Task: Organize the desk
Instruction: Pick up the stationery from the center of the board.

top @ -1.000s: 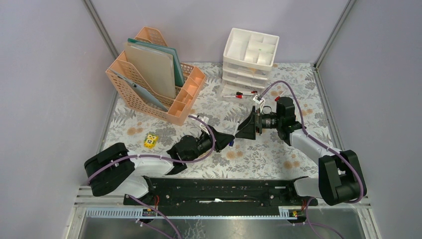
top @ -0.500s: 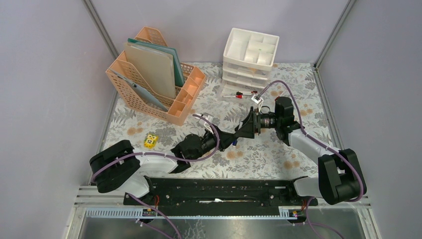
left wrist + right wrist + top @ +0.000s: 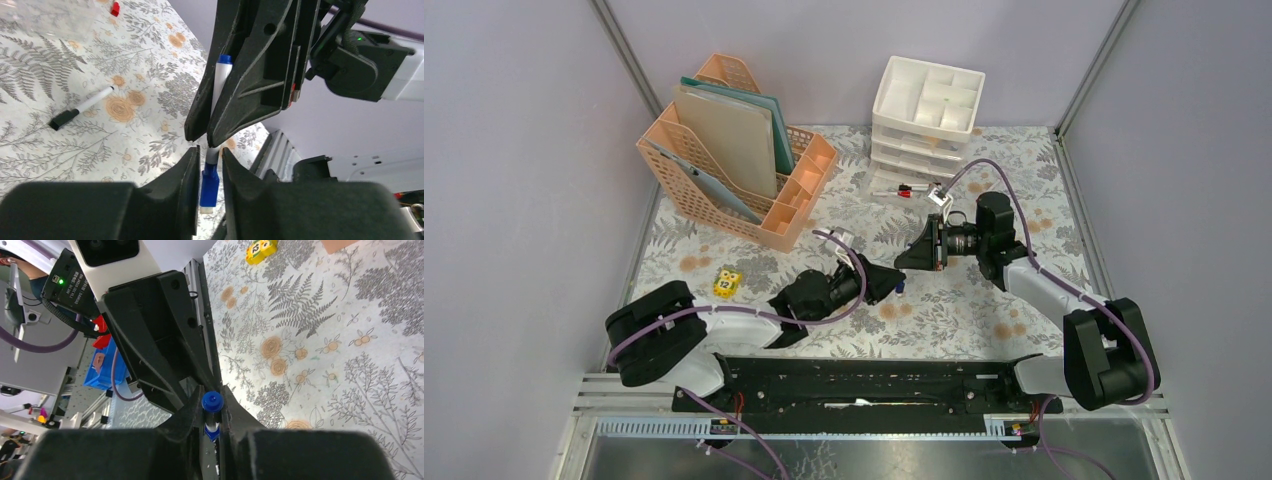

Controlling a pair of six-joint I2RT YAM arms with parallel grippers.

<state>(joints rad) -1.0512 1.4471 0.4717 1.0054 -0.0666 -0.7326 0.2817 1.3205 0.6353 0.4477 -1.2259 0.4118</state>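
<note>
A: Jaws?
B: The right gripper [image 3: 212, 390] had its jaws pinched on a blue-capped marker [image 3: 209, 182]. The left gripper [image 3: 209, 152] had its jaws flanking the marker's blue end, barely apart. Couldn't tell if they gripped it.
A: Where was the counter?
B: The counter [image 3: 984, 310], with its fern-and-flower cloth, lay under both arms, black rail on the 6 o'clock edge. The jaws met above its middle.
A: Any text?
B: The yellow cube [image 3: 728, 282], at 9 o'clock from the jaws, read "12". The peach file rack [image 3: 724, 190] was at 11, the white drawer unit [image 3: 924, 115] at 1. A black-capped marker [image 3: 82, 107] lay flat on the cloth.
</note>
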